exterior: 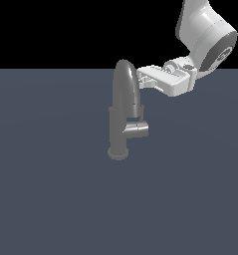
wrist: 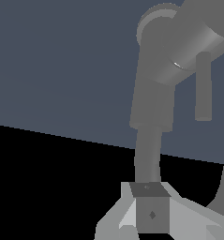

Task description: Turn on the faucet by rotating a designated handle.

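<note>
On the grey tabletop [exterior: 46,199] stands the faucet [exterior: 121,117], its stubby handle [exterior: 136,129] sticking out toward the exterior view's right. Beside the spout's top sits the end effector [exterior: 142,78]. I cannot tell whether it is released or clenched.

Flat, even simulator light, sharp renders (no glare), black background.

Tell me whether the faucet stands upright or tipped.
Upright: the faucet has its body vertical on its round base, spout arching overhead.

White arm [exterior: 205,35] bent low, gripper [exterior: 142,78] horizontal, jaws' gap unclear
</note>
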`<state>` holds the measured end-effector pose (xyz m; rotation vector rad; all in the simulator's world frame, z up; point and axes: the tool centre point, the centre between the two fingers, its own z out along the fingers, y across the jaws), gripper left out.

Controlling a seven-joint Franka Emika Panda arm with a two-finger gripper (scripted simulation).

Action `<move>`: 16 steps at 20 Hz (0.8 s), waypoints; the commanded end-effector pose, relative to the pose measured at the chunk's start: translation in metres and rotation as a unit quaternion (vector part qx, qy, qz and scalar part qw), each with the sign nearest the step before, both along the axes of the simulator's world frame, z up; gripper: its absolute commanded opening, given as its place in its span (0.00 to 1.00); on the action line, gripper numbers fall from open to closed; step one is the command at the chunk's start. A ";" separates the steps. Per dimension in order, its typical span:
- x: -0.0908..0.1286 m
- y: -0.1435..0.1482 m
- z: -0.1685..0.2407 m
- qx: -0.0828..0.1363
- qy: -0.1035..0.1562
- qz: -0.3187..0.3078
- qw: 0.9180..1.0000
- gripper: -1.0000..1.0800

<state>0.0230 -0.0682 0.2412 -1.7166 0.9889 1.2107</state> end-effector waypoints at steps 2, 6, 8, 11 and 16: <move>0.003 -0.002 -0.027 0.029 0.038 -0.031 0.998 0.00; 0.004 -0.002 -0.053 0.056 0.074 -0.060 0.994 0.00; 0.004 -0.001 -0.063 0.067 0.089 -0.071 0.991 0.00; 0.003 0.000 -0.074 0.079 0.104 -0.084 0.988 0.00; 0.002 0.001 -0.081 0.086 0.114 -0.092 0.986 0.00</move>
